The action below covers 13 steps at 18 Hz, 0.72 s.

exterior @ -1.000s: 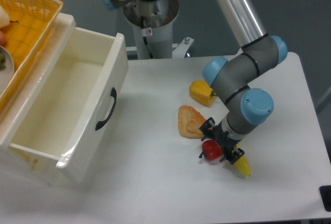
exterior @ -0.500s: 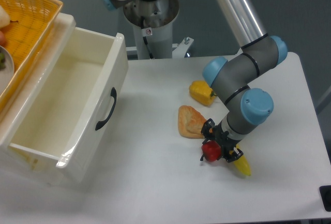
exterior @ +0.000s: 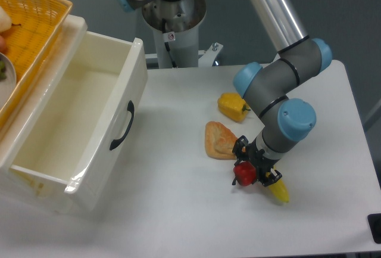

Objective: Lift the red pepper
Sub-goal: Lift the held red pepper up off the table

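One red pepper (exterior: 244, 173), one yellow pepper (exterior: 232, 106), one banana (exterior: 278, 191), one pastry (exterior: 219, 140), one drawer (exterior: 77, 121), one basket (exterior: 27, 37).

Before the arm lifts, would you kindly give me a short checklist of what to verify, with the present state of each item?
1. Gripper is at the red pepper, not the yellow pepper: ok.
2. Fingers closed on the red pepper: ok, they appear to clamp it from both sides.
3. Firmness of the grip: cannot tell.
4. Banana free of the gripper: cannot tell; it lies right beside it, partly hidden.
5. Flat orange pastry-like piece apart from the red pepper: ok.
6. Red pepper off the table: cannot tell.
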### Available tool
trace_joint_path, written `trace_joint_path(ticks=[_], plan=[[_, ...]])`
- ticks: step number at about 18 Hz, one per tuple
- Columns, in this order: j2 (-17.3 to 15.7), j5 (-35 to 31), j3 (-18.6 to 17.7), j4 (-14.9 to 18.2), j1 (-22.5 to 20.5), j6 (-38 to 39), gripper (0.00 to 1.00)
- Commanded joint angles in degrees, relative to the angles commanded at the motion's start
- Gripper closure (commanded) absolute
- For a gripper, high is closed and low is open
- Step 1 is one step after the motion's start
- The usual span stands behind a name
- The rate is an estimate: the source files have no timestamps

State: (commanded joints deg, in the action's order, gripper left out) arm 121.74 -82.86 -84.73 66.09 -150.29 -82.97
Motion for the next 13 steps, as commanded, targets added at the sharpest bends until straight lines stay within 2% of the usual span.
trace_joint_path(ticks=[2,6,9,13], plan=[[-1.1,-3.5,0.1,0.0,0.8,0.2,0.77],[-4.3,-4.0,0.3,0.3,1.3,0.4,0.77],[-6.8,-4.1,1.5,2.5,1.4,0.4,0.77],[-7.5,-4.2,3.2,4.0,1.3,0.7,0.77]])
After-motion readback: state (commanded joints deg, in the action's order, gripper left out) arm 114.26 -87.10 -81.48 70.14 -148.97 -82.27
